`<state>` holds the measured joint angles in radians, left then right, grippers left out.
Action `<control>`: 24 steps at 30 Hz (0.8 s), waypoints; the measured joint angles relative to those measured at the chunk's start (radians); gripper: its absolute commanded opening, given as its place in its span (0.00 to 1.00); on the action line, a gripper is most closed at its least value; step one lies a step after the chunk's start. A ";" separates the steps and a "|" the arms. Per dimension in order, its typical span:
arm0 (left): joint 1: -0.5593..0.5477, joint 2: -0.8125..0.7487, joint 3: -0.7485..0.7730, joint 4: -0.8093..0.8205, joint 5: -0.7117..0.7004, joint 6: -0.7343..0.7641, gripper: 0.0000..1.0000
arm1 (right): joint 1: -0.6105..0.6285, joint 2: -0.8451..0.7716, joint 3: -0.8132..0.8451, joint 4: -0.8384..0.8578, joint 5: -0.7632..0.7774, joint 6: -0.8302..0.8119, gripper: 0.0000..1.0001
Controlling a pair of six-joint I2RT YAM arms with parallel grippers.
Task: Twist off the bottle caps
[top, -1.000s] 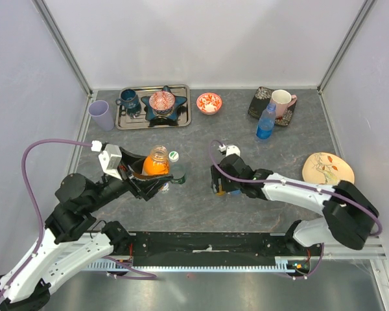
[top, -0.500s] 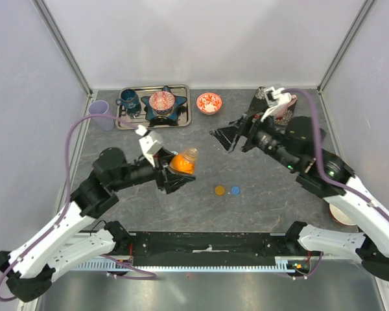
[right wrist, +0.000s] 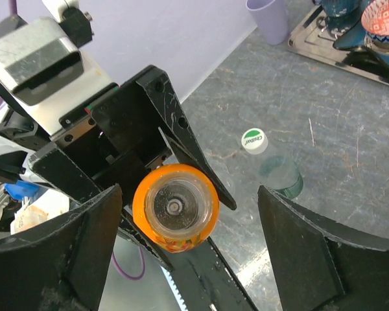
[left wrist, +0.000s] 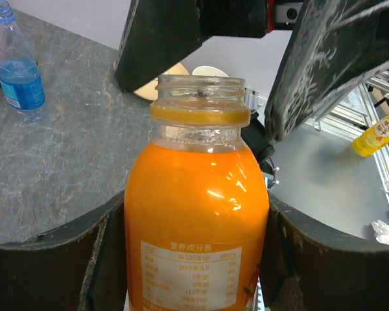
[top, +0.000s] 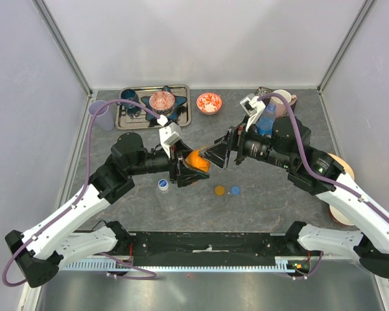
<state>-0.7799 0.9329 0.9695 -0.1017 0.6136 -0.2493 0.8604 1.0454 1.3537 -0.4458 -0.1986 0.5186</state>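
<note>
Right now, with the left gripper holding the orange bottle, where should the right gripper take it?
Probably the neck, just below the open mouth, coming end-on from the mouth side. The left gripper clamps the orange bottle on both sides of its body, so only the capless neck end sticks out, and the open right gripper faces it.

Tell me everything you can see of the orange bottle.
The orange bottle is small, its body orange with a white printed label, its neck clear and threaded above an orange ring. The mouth is open, uncapped. The left hand grips its body on both sides, holding it tilted on its side above the table, mouth toward the right hand, whose open fingers flank the neck without touching.
</note>
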 measured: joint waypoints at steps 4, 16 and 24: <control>0.000 0.013 0.002 0.011 0.010 0.000 0.31 | 0.000 0.004 -0.005 -0.008 -0.014 -0.002 0.87; 0.000 0.025 0.002 0.025 0.016 0.000 0.38 | 0.000 0.007 -0.030 0.004 -0.046 -0.008 0.44; 0.001 0.023 0.002 0.027 -0.007 0.001 1.00 | 0.000 0.006 -0.031 0.010 -0.055 -0.010 0.18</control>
<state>-0.7788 0.9562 0.9718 -0.0742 0.6067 -0.2485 0.8600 1.0515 1.3224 -0.4355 -0.2535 0.5087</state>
